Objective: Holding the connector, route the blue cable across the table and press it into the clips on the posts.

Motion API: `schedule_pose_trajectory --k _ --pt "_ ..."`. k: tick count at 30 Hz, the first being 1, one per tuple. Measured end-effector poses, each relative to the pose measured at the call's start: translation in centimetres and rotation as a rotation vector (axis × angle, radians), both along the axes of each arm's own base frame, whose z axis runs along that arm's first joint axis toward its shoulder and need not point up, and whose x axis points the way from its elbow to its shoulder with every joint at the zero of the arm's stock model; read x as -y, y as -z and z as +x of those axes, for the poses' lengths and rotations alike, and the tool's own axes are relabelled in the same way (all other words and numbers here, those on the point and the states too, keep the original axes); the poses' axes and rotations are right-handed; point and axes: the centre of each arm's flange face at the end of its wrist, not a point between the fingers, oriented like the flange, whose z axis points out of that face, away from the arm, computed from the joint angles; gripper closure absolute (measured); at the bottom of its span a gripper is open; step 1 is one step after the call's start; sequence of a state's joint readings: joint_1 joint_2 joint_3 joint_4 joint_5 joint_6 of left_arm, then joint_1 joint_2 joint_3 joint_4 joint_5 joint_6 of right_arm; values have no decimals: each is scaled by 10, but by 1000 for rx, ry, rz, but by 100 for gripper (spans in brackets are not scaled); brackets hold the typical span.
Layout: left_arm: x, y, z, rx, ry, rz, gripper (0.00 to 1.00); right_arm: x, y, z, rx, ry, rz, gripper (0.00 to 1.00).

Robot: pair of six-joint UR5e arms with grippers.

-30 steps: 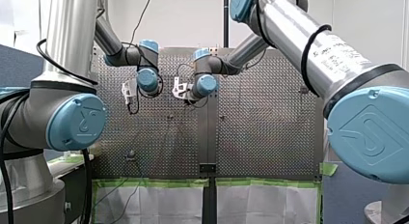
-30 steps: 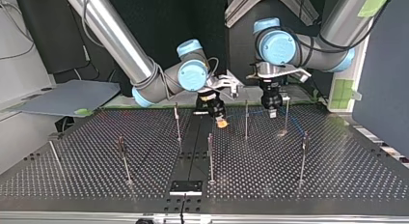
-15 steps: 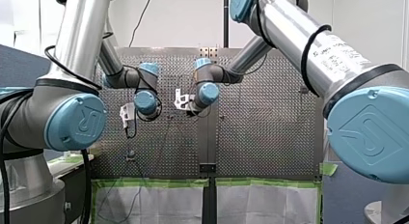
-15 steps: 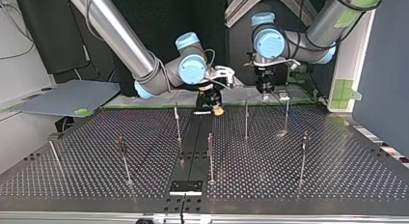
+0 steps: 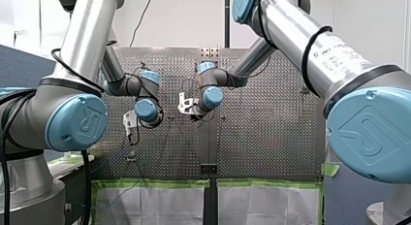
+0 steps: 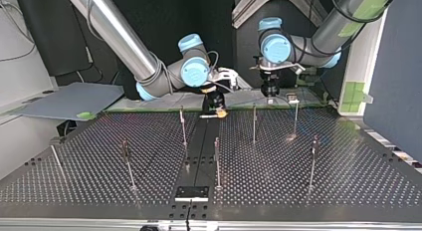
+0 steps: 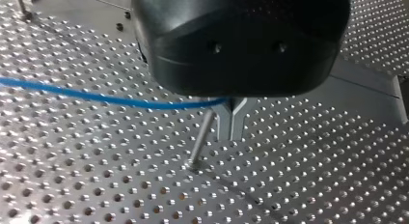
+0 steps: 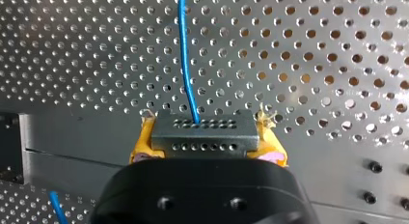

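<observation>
Table (image 6: 298, 191) with thin posts (image 6: 217, 161) standing on it; at the top view's far edge my right gripper (image 8: 206, 144) is clamped on the grey connector (image 8: 202, 130), my left gripper (image 7: 230, 122) pinched shut on the blue cable (image 7: 96, 96) right beside a post

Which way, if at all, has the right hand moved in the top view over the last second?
Yes. The right hand has drawn back toward the arms' side of the table, away from the middle post, slightly toward the view's left.
</observation>
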State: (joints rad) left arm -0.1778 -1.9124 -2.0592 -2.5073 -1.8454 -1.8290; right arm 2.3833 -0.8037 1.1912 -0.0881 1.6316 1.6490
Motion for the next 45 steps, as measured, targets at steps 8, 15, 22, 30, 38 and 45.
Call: schedule_pose_trajectory --k 8,15,22,30,38,45 --pt "-1 8 13 19 6 -12 100 14 0 -4 29 -1 -16 100" --pt "-6 10 25 29 13 -23 100 23 17 -6 27 4 -6 100" --pt "-8 17 46 36 0 -24 100 34 20 -13 27 18 -5 100" --pt "-16 0 72 85 -8 -33 100 49 18 -20 48 39 -25 100" --pt "-23 -10 90 111 3 -46 100 62 11 -23 68 50 -46 100" --pt "-30 4 106 82 -3 -46 100 67 1 -20 82 46 -58 100"
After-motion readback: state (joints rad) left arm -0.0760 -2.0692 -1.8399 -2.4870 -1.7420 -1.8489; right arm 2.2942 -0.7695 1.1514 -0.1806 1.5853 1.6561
